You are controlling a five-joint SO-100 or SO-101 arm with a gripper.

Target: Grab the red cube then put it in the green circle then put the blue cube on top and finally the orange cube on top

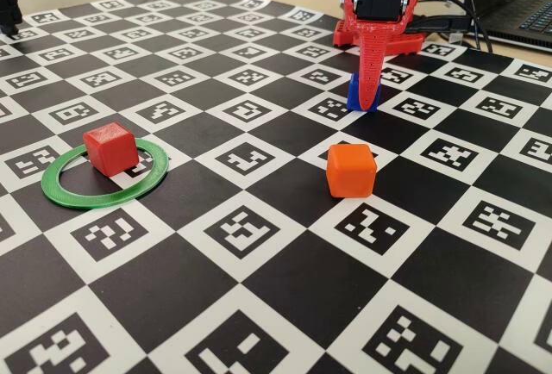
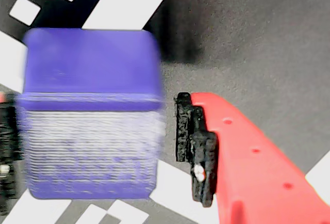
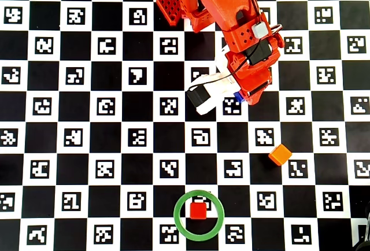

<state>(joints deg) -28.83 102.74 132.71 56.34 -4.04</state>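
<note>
**Wrist view: blue cube between the jaws, red cube in the ring**

Wrist view shows the blue cube [image 2: 90,113] filling the left half of the picture, blurred. The red finger [image 2: 247,162] with its black pad stands just right of it with a thin gap; the other finger is only a dark sliver at the left edge. The jaws stand apart on either side of the cube, and I cannot tell whether they press on it.

Seen from the fixed view, the gripper [image 1: 366,98] points down at the far side of the checkered board [image 1: 259,305], the cube's blue showing behind the finger.

The red cube [image 1: 110,148] sits inside the green ring [image 1: 78,195], near its far rim. The orange cube [image 1: 350,170] rests on the board between ring and gripper, apart from both.
</note>
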